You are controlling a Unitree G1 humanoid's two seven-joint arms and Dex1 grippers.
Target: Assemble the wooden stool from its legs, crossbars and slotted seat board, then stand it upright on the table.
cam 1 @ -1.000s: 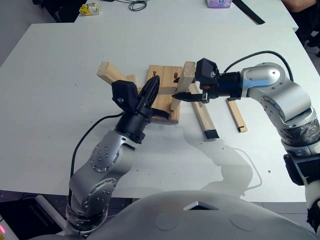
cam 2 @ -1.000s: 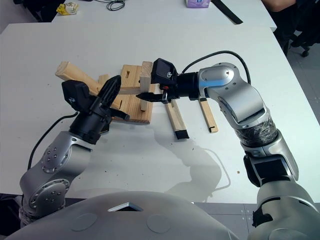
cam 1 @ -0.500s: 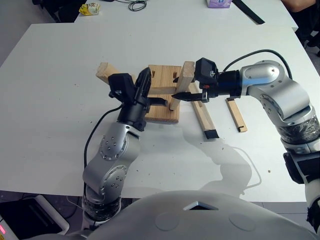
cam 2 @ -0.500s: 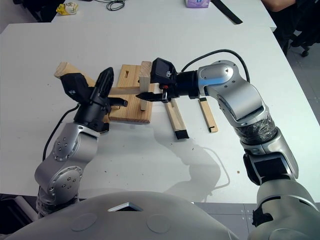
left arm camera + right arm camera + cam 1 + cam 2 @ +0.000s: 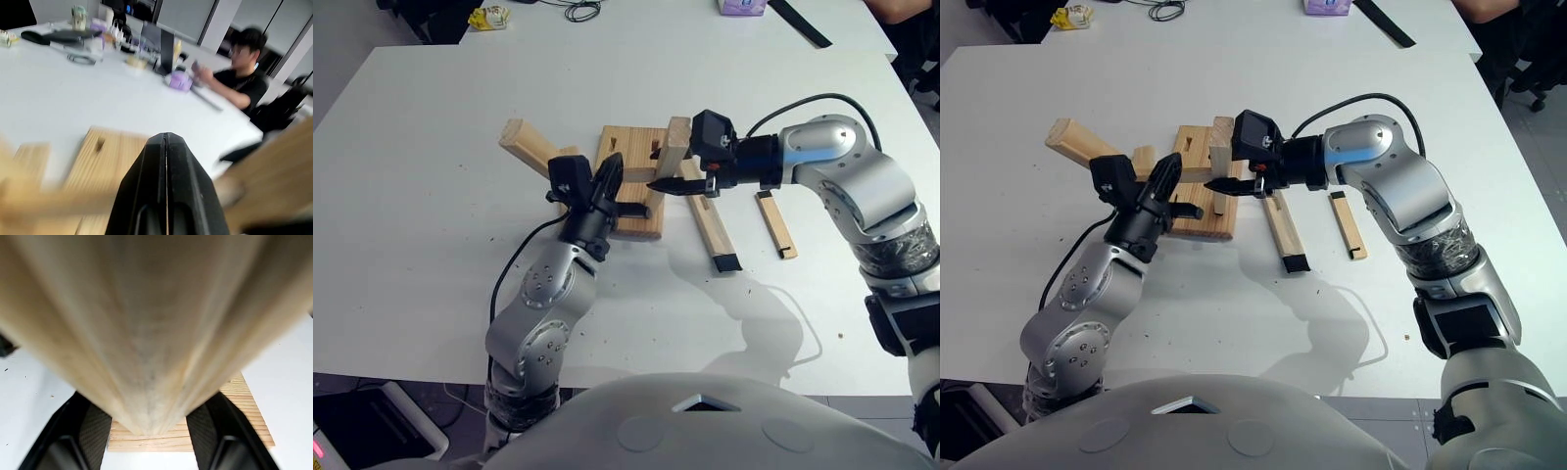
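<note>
The slotted seat board lies flat in the middle of the white table. One wooden leg stands tilted at the board's right edge, and my right gripper is shut on it. In the right wrist view that wood sits between the dark fingers. A thin crossbar runs left from this leg towards a second leg tilted up at the board's left. My left gripper hovers over the board's left part, shut and empty, its fingers pressed together.
A loose leg with a black tip and a short crossbar lie right of the board. Far back sit a purple box, a black strap and a yellow item. The table's near edge runs close below both arms.
My left arm moved a little to the right, and its shut gripper now points over the board's left part. The right gripper and its leg shifted slightly left.
</note>
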